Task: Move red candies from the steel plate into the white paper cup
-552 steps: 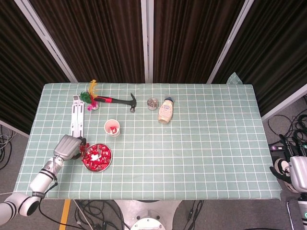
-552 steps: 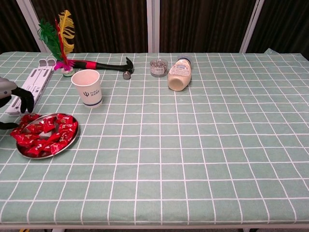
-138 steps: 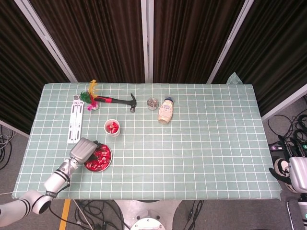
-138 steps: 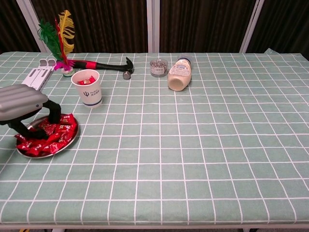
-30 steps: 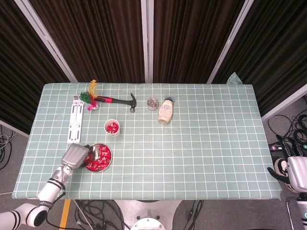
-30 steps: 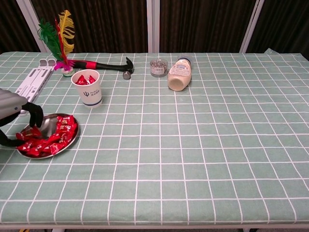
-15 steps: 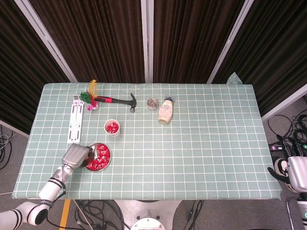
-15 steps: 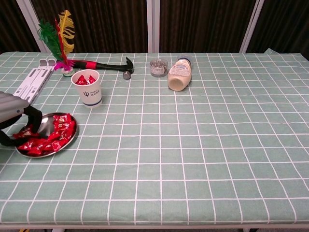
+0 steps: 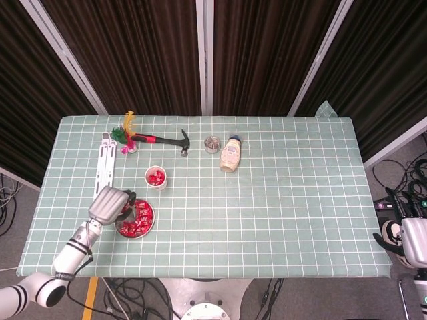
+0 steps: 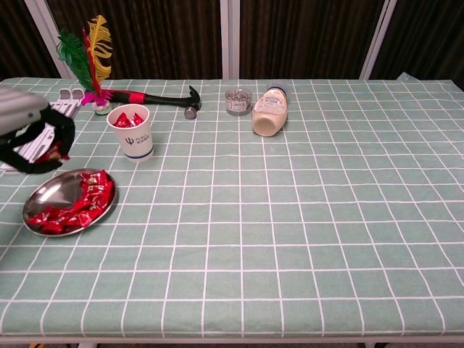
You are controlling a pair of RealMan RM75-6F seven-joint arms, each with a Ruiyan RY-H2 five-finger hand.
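Left hand (image 10: 32, 134) raised above steel plate (image 10: 45, 190), fingers curled around red candy (image 10: 55, 153); white paper cup (image 10: 133, 131) just right. Right hand (image 9: 408, 243) off counter, grip unclear.

steel plate (image 10: 45, 190): round, shiny, flat on the surface at near left, far-left part bare
red candies (image 10: 81, 199): wrapped, heaped on the plate's near and right side
white paper cup (image 10: 133, 132): upright, far-right of the plate, red candies showing inside
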